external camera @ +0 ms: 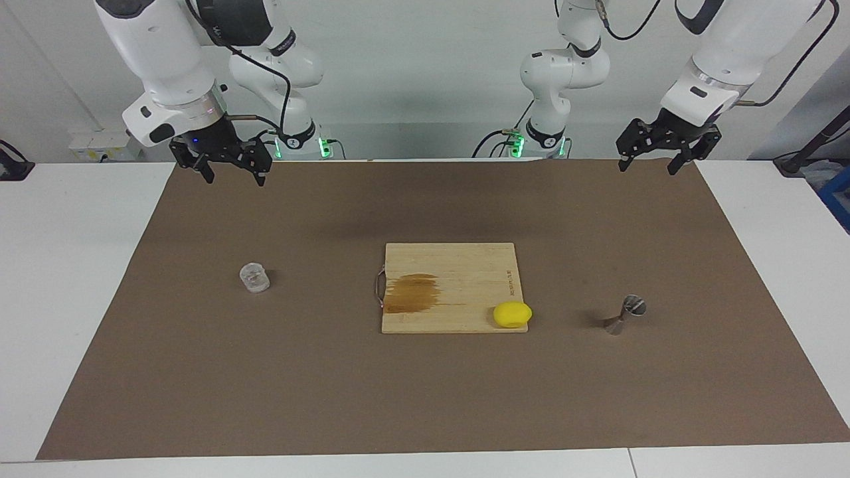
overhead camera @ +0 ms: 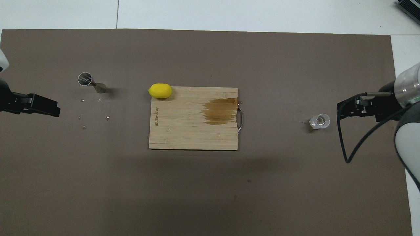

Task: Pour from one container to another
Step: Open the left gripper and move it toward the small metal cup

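The clear ribbed glass tumbler (external camera: 254,277) (overhead camera: 320,121) stands on the brown mat toward the right arm's end of the table. Toward the left arm's end, the steel hourglass jigger (external camera: 624,314) (overhead camera: 92,82) stands on the mat. My right gripper (external camera: 234,176) (overhead camera: 342,109) hangs open and empty high above the mat at the tumbler's end, well apart from the tumbler. My left gripper (external camera: 648,167) (overhead camera: 55,110) is also open and empty, raised over the mat at the jigger's end. Neither gripper touches anything.
A wooden cutting board (external camera: 465,265) (overhead camera: 183,131) with a dark stain and a metal handle lies mid-mat between the two containers. A yellow lemon (external camera: 511,314) (overhead camera: 160,90) sits on its corner toward the jigger. Small bits (overhead camera: 82,116) lie on the mat near the jigger.
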`<state>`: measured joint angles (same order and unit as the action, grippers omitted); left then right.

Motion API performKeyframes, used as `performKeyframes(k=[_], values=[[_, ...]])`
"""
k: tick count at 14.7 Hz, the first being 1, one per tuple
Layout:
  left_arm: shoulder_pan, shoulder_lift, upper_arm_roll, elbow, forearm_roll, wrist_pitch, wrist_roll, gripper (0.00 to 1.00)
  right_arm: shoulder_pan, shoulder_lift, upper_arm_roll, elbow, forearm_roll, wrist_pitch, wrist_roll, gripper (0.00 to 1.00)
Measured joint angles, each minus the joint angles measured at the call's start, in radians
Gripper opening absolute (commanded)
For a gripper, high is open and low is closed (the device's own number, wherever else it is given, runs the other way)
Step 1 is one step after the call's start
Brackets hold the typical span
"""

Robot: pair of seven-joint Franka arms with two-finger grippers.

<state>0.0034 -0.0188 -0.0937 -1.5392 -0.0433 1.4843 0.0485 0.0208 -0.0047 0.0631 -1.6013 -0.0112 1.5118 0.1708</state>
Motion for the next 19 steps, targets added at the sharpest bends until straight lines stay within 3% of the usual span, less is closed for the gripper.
performKeyframes(k=[8, 13, 19], values=[[0.0, 0.0, 0.0, -0.005, 0.0, 0.007, -0.001, 1.0, 0.0, 0.0, 0.0, 0.0, 0.0, 0.0, 0.0, 1.0], [-0.001, 0.002, -0.002, -0.057, 0.0, 0.054, -0.011, 1.0, 0.0, 0.0, 0.0, 0.0, 0.0, 0.0, 0.0, 1.0], [-0.028, 0.058, -0.003, -0.088, -0.002, 0.141, -0.263, 1.0, 0.0, 0.0, 0.0, 0.0, 0.0, 0.0, 0.0, 1.0]])
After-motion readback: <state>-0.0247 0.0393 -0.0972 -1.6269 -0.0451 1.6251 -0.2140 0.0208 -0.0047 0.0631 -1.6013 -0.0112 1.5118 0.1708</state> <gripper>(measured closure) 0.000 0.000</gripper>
